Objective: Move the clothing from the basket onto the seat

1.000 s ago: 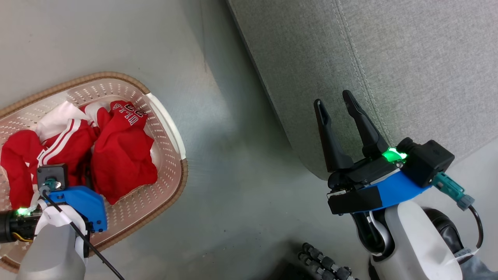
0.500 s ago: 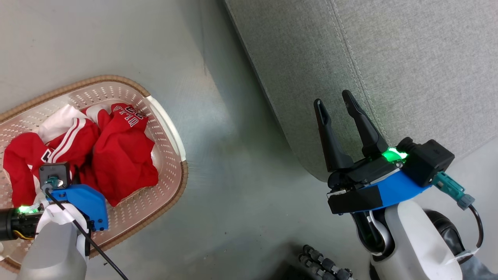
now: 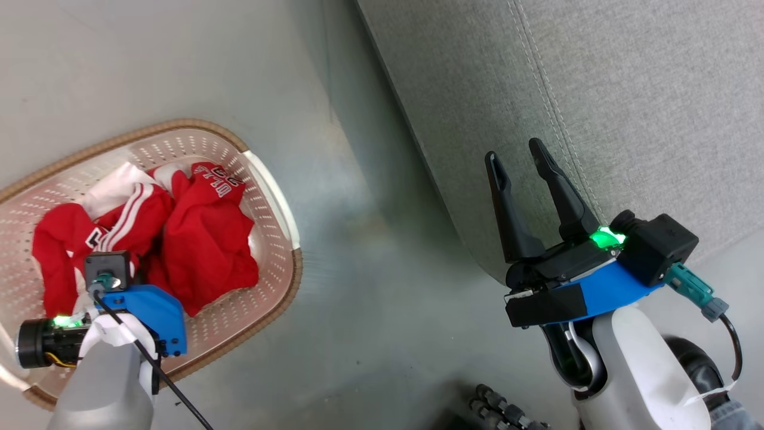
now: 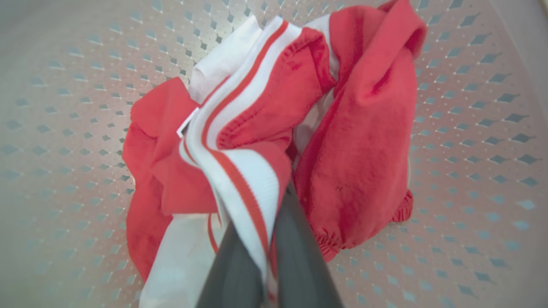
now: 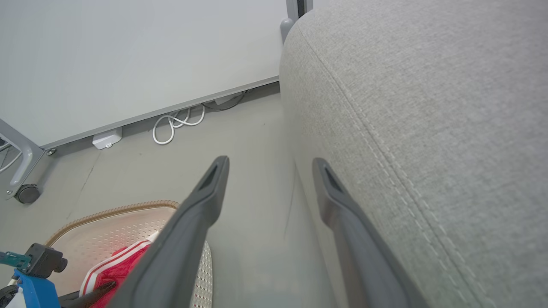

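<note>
Left hand [image 4: 267, 231] has closed on clothing [image 4: 355, 141] in the basket [image 3: 262, 286]; right hand [image 3: 513, 152] wide.

The clothing [image 3: 206, 251] lies in the basket [image 3: 179, 146], left of the seat [image 3: 627, 89].

White "ULLS", partly legible, upside down on the red clothing [image 3: 200, 251]

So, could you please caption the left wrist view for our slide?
Left gripper shut on striped red clothing inside the perforated basket.
</note>
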You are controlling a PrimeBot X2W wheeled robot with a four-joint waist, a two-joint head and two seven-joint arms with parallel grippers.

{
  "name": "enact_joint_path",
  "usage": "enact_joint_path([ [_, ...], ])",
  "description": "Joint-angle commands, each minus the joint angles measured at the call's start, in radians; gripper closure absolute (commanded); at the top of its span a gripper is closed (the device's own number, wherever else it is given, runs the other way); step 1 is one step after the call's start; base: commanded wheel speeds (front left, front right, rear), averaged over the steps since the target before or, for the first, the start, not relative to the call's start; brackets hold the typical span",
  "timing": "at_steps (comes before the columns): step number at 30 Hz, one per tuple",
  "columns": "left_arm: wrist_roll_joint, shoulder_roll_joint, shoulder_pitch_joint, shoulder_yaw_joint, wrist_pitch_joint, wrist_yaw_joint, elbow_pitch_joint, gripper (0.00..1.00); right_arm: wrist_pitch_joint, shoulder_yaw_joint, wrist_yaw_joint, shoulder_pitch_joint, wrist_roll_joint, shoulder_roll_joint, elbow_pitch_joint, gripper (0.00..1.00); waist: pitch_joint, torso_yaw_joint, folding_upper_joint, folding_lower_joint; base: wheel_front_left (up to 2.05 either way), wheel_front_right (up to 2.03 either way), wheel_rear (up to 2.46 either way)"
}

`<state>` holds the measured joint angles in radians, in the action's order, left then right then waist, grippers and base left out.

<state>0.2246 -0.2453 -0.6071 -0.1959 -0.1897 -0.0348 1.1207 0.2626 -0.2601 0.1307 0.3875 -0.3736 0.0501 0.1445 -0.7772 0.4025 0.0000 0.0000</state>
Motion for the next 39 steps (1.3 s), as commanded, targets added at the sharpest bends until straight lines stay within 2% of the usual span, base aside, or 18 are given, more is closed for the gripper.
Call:
enact_joint_path([
  [1, -0.002, 0.003, -0.013, -0.005, -0.007, -0.003, 0.002, 1.0, 0.003, 0.004, 0.0, 0.015, 0.008, 0.0, 0.003, 0.0, 0.021, -0.018, 0.0, 0.0, 0.0, 0.0, 0.0],
  [5, -0.002, 0.029, -0.007, -0.021, -0.025, 0.004, 0.007, 1.0, 0.003, 0.013, 0.0, 0.013, 0.032, 0.001, 0.011, 0.0, 0.074, -0.058, 0.0, 0.0, 0.0, 0.0, 0.0],
  [9, -0.005, 0.059, 0.01, -0.041, -0.046, 0.029, 0.005, 1.0, 0.003, 0.026, 0.0, -0.003, 0.057, 0.001, 0.031, 0.0, 0.151, -0.105, 0.0, 0.0, 0.0, 0.0, 0.0],
  [21, -0.067, 0.134, 0.057, -0.152, -0.077, 0.085, -0.026, 1.0, 0.003, 0.045, 0.0, -0.072, 0.128, 0.002, 0.105, 0.0, 0.43, -0.251, 0.0, 0.0, 0.0, 0.0, 0.0],
  [29, -0.056, 0.168, 0.114, -0.183, -0.077, 0.12, -0.133, 1.0, 0.003, 0.059, 0.0, -0.145, 0.137, 0.001, 0.152, 0.0, 0.594, -0.324, 0.0, 0.0, 0.0, 0.0, 0.0],
  [39, -0.025, 0.192, 0.1, -0.247, -0.077, 0.152, -0.221, 1.0, 0.003, 0.072, 0.0, -0.206, 0.14, 0.001, 0.177, 0.0, 0.707, -0.383, 0.0, 0.0, 0.0, 0.0, 0.0],
])
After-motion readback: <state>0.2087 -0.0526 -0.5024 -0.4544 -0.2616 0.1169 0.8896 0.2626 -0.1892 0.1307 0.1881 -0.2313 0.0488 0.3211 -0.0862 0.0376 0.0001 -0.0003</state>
